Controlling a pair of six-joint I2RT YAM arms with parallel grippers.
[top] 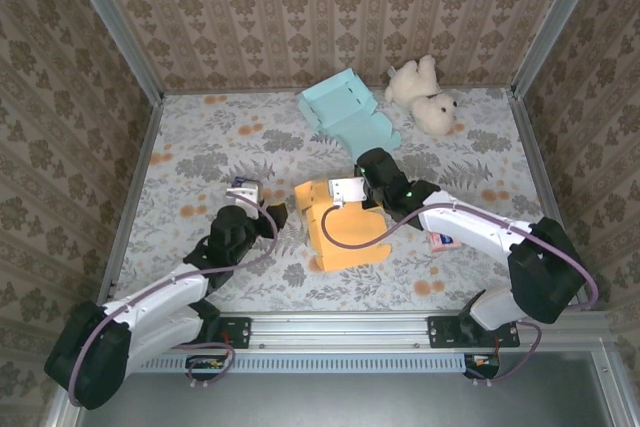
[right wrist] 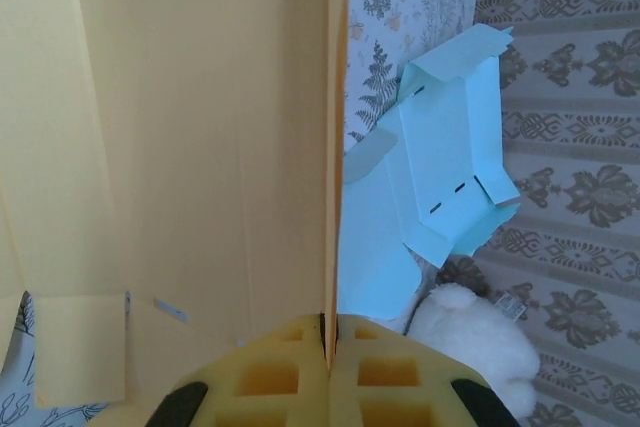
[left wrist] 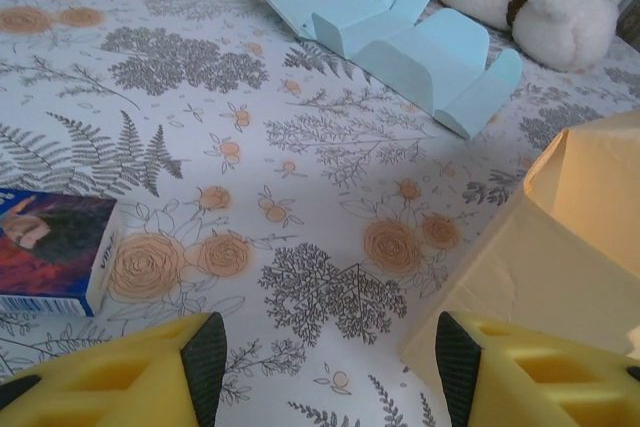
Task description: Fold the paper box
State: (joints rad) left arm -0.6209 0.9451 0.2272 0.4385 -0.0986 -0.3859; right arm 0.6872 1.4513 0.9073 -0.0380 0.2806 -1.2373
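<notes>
The orange paper box point(top: 345, 232) lies partly folded at the table's middle, one panel standing upright. My right gripper point(top: 362, 190) is shut on that upright panel's edge, and in the right wrist view the thin orange panel point(right wrist: 200, 147) runs straight up from between the pressed fingers point(right wrist: 328, 332). My left gripper point(top: 278, 213) sits just left of the box, well above the table and open. Nothing lies between its fingers point(left wrist: 330, 367), only patterned cloth. The box's corner point(left wrist: 540, 247) sits beside its right fingertip point(left wrist: 455, 362).
A light blue unfolded paper box point(top: 347, 113) lies at the back, with a white plush toy point(top: 425, 93) to its right. A small blue carton point(left wrist: 50, 252) lies left of my left gripper. A pink packet point(top: 445, 240) lies under the right arm. Wallpapered walls enclose the table.
</notes>
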